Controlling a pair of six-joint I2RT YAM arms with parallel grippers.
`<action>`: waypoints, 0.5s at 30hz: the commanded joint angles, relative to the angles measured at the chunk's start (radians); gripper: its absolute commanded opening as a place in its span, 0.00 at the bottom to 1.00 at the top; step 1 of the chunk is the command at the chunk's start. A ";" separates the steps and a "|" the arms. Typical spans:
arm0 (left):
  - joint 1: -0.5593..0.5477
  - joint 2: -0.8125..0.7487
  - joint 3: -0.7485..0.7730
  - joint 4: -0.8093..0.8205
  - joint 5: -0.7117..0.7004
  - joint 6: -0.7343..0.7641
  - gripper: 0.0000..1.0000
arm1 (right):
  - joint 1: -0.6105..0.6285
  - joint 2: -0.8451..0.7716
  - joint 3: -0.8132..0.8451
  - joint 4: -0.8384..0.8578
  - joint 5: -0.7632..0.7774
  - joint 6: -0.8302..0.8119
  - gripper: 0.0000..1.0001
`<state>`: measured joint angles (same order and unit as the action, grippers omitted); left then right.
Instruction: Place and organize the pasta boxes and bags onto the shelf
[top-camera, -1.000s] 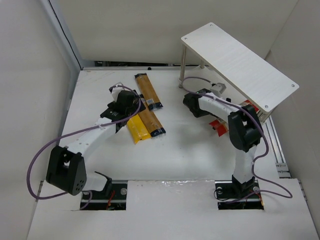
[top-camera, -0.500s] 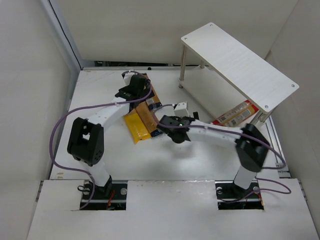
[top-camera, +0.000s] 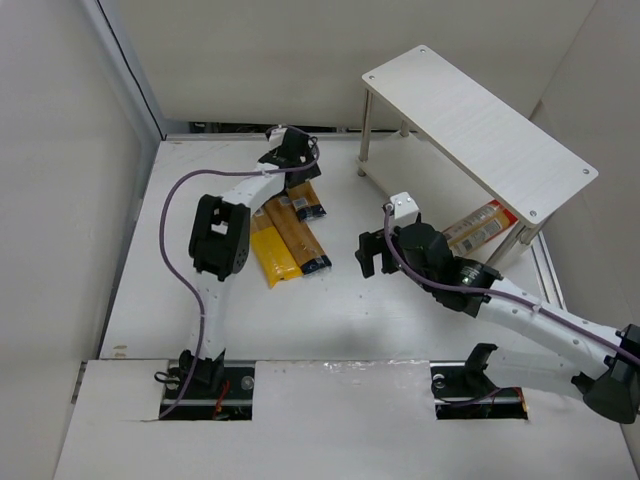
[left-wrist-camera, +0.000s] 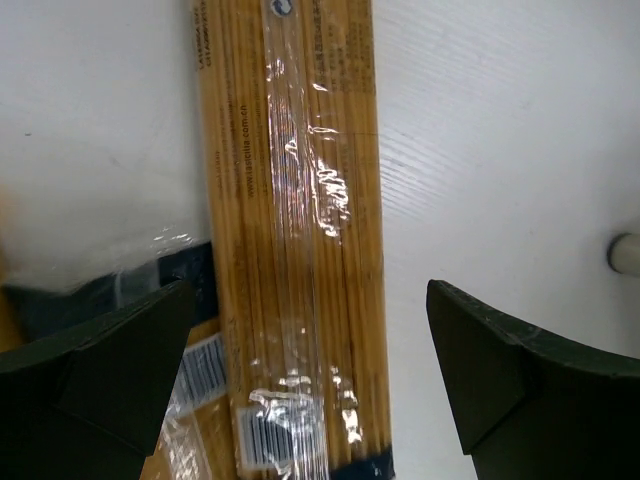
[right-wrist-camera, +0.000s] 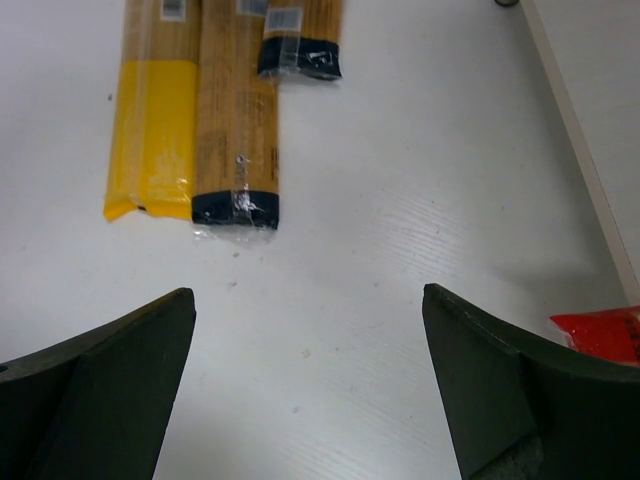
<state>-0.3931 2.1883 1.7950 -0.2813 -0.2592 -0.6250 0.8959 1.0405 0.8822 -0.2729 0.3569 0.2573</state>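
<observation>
White counter (top-camera: 380, 310) fills the cell, with pale walls around it. At about 1 o'clock in the top view stands the shelf (top-camera: 480, 125), with one pack on its lower board. Three packs lie side by side near 10 o'clock: the yellow bag (top-camera: 272, 258), a middle pack (top-camera: 303, 243) in orange-brown with a dark blue end, and a far pack (top-camera: 303, 195) of the same kind. A red-and-white pack (top-camera: 478, 224) lies on the shelf's lower board at 3 o'clock, partly under the top board.

The left hand (top-camera: 292, 152) hovers over the far pack (left-wrist-camera: 290, 200), its fingers spread wide to either side and touching nothing. The right hand (top-camera: 372, 252) is likewise spread and empty, and its wrist view shows the three packs off toward 11 o'clock.

These packs probably handle as light and rigid lengthwise, but brittle inside slick, glare-catching film. A gentle grip across the narrow width near mid-length should balance best.
</observation>
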 joint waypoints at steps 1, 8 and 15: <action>0.006 0.062 0.125 -0.104 -0.034 -0.004 1.00 | 0.000 0.001 -0.020 0.006 -0.009 -0.027 0.99; 0.016 0.159 0.197 -0.078 -0.017 -0.013 1.00 | -0.009 0.001 -0.020 -0.026 0.033 -0.027 0.99; 0.016 0.264 0.297 -0.111 0.023 -0.013 1.00 | -0.020 -0.008 -0.040 -0.035 0.053 -0.016 0.99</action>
<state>-0.3840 2.4283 2.0521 -0.3492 -0.2611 -0.6277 0.8845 1.0481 0.8505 -0.3084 0.3756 0.2394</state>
